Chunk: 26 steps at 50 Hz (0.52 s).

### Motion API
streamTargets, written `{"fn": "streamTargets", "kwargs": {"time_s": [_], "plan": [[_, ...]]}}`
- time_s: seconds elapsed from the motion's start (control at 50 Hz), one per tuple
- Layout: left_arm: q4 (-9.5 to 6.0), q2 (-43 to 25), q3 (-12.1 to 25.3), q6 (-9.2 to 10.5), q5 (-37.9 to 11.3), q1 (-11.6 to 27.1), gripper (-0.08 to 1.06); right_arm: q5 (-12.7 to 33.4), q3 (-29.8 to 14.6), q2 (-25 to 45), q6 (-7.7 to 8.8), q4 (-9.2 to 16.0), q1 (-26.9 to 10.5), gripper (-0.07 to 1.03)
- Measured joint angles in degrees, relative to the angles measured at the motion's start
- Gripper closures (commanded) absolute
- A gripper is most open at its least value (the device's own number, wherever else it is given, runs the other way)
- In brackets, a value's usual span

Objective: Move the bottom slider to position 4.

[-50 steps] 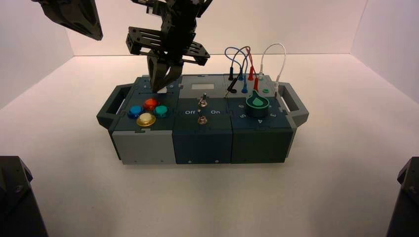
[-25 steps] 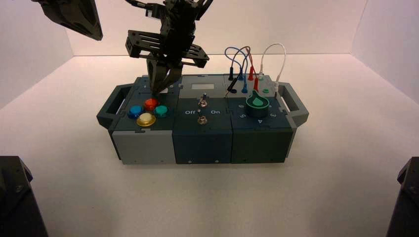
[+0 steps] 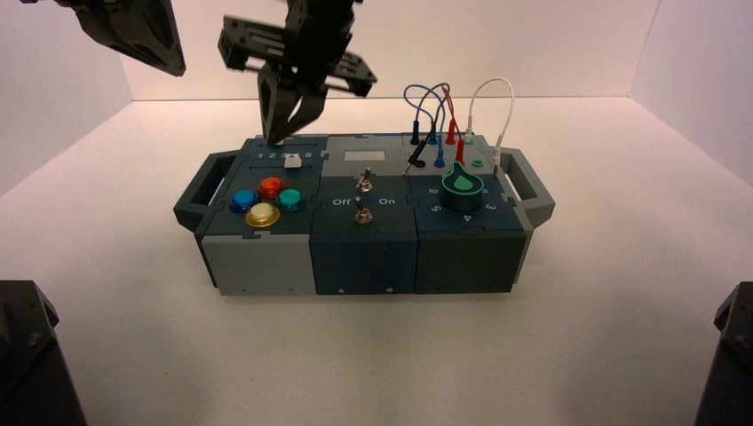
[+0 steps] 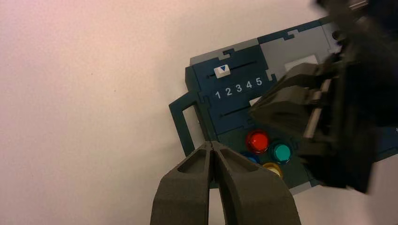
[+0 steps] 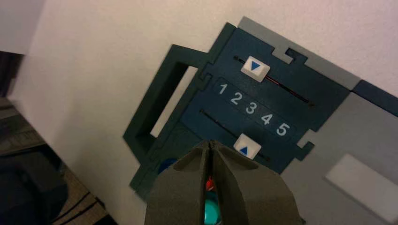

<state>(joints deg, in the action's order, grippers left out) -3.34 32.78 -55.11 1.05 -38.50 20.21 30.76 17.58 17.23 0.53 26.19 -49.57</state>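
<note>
The bottom slider [image 5: 247,145], a pale square knob with a blue triangle, sits level with the printed 4 [image 5: 266,119] of the 1-to-5 row on the box's dark teal left block. The high view shows the same knob [image 3: 291,160] uncovered. My right gripper [image 5: 210,142] is shut with nothing in it and hangs above the slider block [image 3: 286,124], clear of the knob. My left gripper [image 4: 212,143] is also shut on nothing. It stays raised off the box's left end, at the top left of the high view [image 3: 169,53].
The twin top slider [image 5: 255,66] rides the far track. Red [image 3: 271,187], blue [image 3: 241,201], teal [image 3: 289,199] and yellow [image 3: 263,214] buttons lie in front of the sliders. Two toggle switches [image 3: 363,183], a green dial [image 3: 463,186] and looped wires [image 3: 444,111] fill the box's middle and right.
My right gripper has lifted off the slider block, up and slightly left. The bottom slider's knob, covered before, now shows. The left arm has not moved.
</note>
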Motion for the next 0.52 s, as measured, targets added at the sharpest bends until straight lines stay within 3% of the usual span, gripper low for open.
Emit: {"fn": "streamTargets", "kwargs": {"time_s": [0.52], "plan": [[0.79,-0.18,0.09,-0.09,0.09,0.00,1.01,1.41,6.59,-2.29,0.79,-1.85,-0.18,0.99]]}}
